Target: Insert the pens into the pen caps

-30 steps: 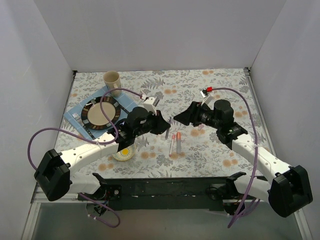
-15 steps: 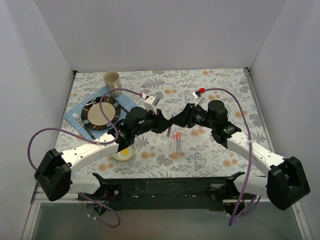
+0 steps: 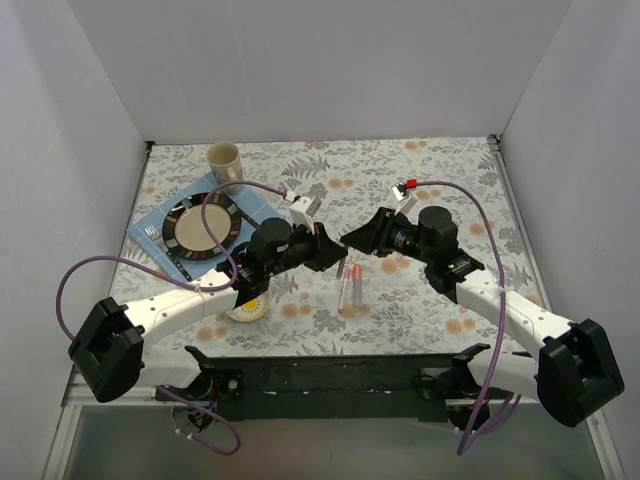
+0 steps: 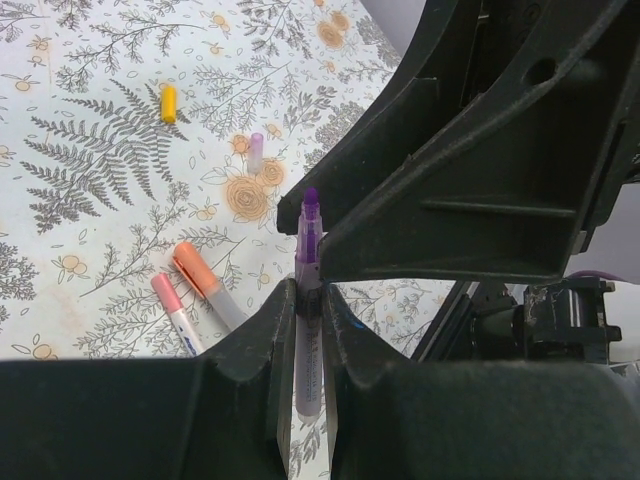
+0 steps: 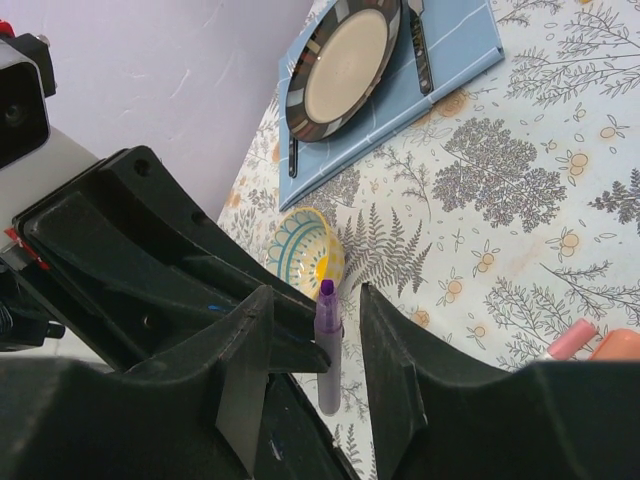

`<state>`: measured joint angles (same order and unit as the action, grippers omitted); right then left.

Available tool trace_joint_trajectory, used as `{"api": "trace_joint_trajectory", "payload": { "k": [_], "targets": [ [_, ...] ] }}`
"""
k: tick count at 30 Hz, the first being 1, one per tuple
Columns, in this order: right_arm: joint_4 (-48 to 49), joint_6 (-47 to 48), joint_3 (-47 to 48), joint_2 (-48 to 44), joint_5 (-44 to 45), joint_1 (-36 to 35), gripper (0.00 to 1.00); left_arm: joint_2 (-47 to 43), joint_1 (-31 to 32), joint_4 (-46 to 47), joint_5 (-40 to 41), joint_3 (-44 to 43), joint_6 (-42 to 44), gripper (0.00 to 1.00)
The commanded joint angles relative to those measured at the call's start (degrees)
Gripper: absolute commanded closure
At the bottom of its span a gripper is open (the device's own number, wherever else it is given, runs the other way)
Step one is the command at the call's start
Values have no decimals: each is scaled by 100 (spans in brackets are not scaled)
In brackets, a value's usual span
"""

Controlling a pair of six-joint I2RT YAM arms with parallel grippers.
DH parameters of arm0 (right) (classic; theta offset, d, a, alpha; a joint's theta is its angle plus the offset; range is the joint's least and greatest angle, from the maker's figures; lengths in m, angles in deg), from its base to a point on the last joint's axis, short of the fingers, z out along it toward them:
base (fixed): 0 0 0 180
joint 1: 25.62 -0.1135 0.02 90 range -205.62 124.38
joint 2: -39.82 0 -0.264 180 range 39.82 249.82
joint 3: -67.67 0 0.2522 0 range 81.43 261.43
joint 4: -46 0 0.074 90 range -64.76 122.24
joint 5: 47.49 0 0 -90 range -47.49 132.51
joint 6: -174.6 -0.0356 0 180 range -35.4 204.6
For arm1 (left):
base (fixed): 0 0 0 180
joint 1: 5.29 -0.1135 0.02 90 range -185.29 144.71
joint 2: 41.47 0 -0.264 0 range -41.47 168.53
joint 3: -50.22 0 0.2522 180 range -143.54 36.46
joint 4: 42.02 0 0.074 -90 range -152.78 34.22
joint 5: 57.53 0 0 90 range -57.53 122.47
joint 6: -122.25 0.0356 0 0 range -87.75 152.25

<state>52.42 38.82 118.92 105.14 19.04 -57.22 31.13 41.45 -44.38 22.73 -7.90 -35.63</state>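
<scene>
Right hand [image 3: 350, 239] backed off slightly; left hand [image 3: 337, 254] grips purple pen [image 4: 308, 240].

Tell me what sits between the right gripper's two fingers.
The purple pen stands in the gap, touching neither of the fingers. The right wrist view shows it; the left gripper holds it.

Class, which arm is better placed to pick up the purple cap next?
Right, probably: the right end effector is open and empty, while the left end effector is shut on the purple pen. The cap lies loose on the table.
</scene>
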Motion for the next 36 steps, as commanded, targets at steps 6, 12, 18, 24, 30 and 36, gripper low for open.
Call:
{"api": "trace_joint_trajectory", "payload": {
  "k": [6,12,18,24,30,36],
  "targets": [
    [346,34,82,7,-18,-119,83,-272,19,205,-107,33,11,100],
    [433,78,126,-63,-27,-119,99,-237,19,223,-265,15,3,94],
    [486,60,319,-195,8,-119,99,-150,19,345,-617,129,-24,66],
    [495,60,416,-177,-18,-128,99,-18,11,372,-854,199,20,73],
    [513,113,425,-204,26,-119,99,-18,19,381,-916,252,46,100],
    [-1620,1146,1196,-397,995,-75,40,-324,-24,56,-109,235,160,100]
  ]
}}
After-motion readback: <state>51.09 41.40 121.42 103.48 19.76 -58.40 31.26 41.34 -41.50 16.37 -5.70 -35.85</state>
